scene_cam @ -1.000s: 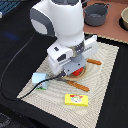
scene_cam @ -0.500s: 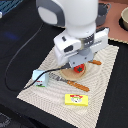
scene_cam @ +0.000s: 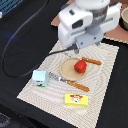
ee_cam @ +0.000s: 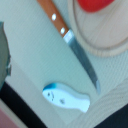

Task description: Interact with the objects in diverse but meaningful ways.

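Dark surface (scene_cam: 20, 20) is carrying a pale striped placemat (scene_cam: 100, 85), on which most items are lying. Round red tomato (scene_cam: 80, 66) is sitting on the round tan plate (scene_cam: 66, 71) near the mat's middle. White-and-green milk carton (scene_cam: 40, 78) is standing on the mat toward the exterior view's left of the plate, apart from it. Flat yellow box (scene_cam: 76, 100) is lying on the mat's near part, just in front of an orange-handled knife (scene_cam: 75, 85). A second orange-handled utensil (scene_cam: 93, 61) is lying at the plate's far rim. In the wrist view, a slim white-and-blue fish-shaped piece (ee_cam: 66, 97) is lying flat beside a knife blade (ee_cam: 82, 59), not touching it. The arm's white housing (scene_cam: 87, 22) is hanging over the mat's far edge, blurred. The end effector is open; nothing is visibly held.
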